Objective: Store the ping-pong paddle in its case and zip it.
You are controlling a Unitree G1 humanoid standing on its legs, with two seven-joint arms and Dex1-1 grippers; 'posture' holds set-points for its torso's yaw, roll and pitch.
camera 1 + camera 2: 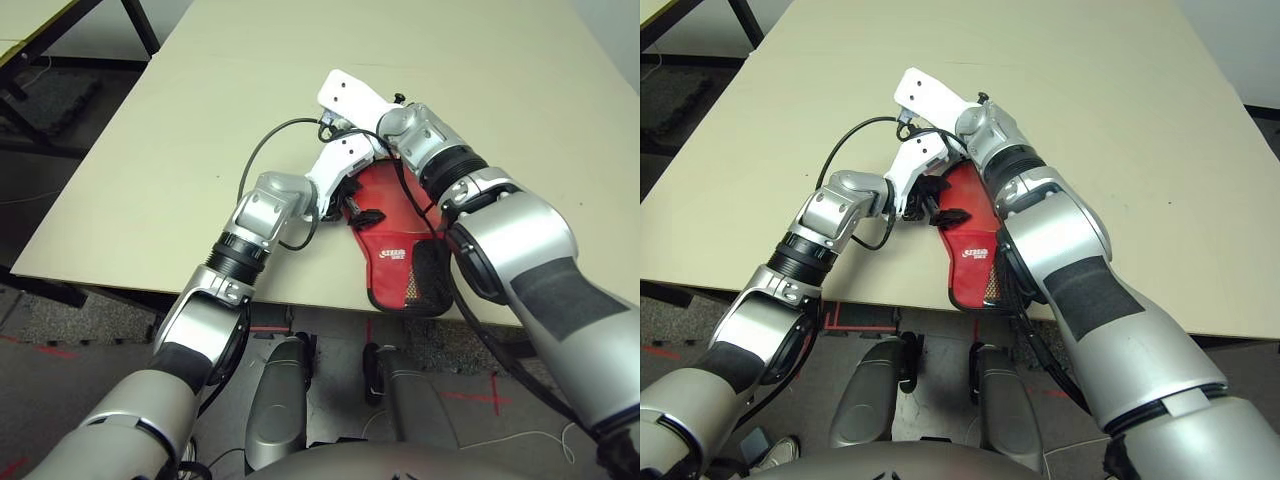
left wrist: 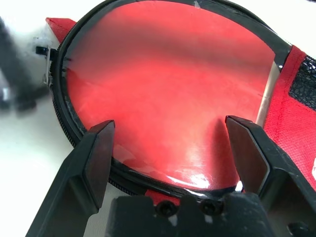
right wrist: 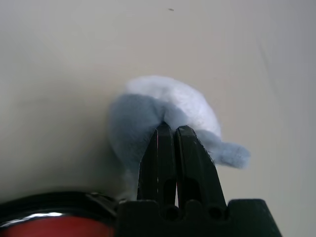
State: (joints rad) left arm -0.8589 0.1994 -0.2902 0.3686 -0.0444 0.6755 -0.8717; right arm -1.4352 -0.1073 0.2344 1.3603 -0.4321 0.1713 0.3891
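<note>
Zipping step: right gripper (image 3: pixel 169 129) clenched on fluffy grey-white pompom pull (image 3: pixel 163 106); left gripper (image 2: pixel 168 143) released over red paddle-shaped case (image 1: pixel 400 250). Paddle apparently inside; next, draw pull around rim.

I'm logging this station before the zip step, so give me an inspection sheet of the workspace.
Surface: beige table, bare apart from the job's things.
Job's things: red case at the near edge, its corner overhanging; red paddle under its clear panel; pompom on the table.
Clutter: nothing seen.
Grippers: left gripper open over the case; right gripper shut on pompom.
Cables: black cable looping over the left arm.
Surroundings: floor with red tape marks.
</note>
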